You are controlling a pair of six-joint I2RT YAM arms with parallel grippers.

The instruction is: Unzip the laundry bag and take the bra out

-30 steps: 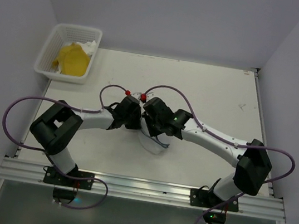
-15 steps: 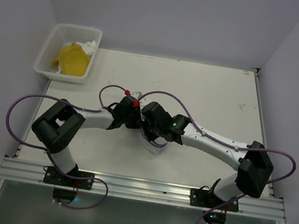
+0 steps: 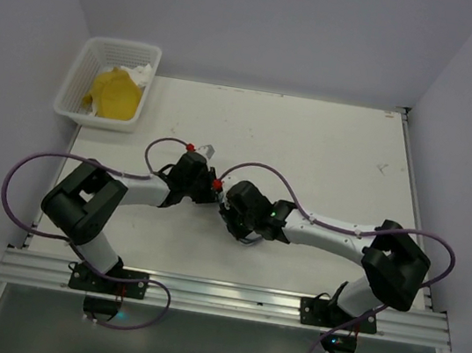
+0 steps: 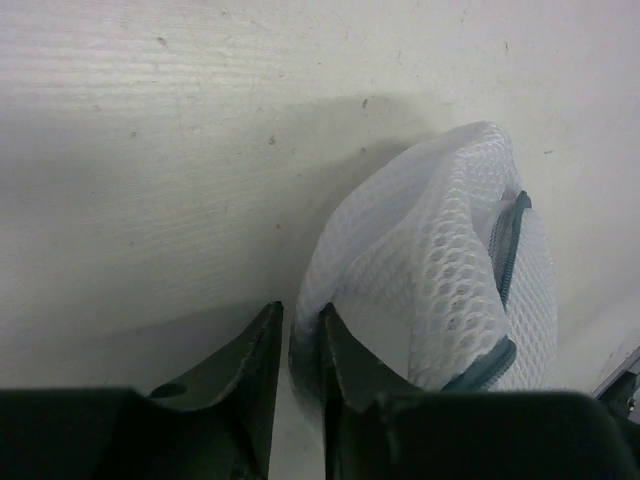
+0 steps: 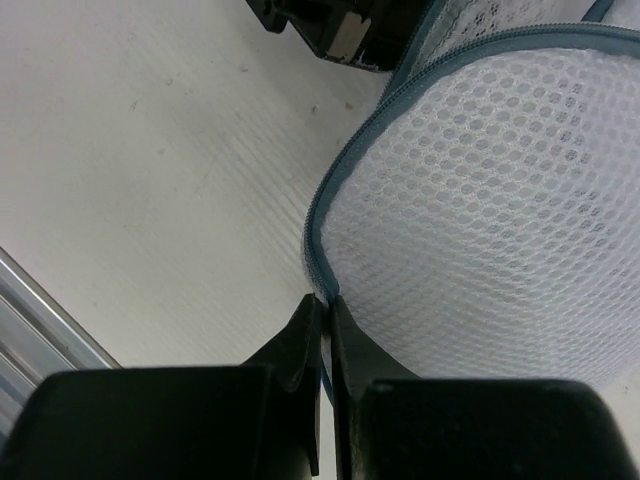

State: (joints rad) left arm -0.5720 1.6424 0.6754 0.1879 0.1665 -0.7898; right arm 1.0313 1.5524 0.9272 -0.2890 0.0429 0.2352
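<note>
The laundry bag [image 4: 430,260] is a white mesh pouch with a grey-blue zipper line [image 5: 345,170] round its rim. It lies on the table between both grippers and stands up in a fold. In the top view only a small white bit of the laundry bag [image 3: 245,236] shows under the arms. My left gripper [image 4: 300,325] is opening beside a fold of the mesh at the bag's edge. My right gripper [image 5: 327,300] is shut on the zipper line at the rim. In the top view the left gripper [image 3: 213,198] and right gripper [image 3: 231,218] nearly touch. No bra shows.
A white slatted basket [image 3: 81,73] stands at the far left corner, holding a yellow item [image 3: 113,96] and a white cloth [image 3: 138,70]. A metal rail [image 3: 227,295] runs along the near table edge. Walls close in on the left, right and far sides.
The right gripper has moved toward the near edge and down. The right gripper has slid along the bag's rim, and less of the bag shows from above.
</note>
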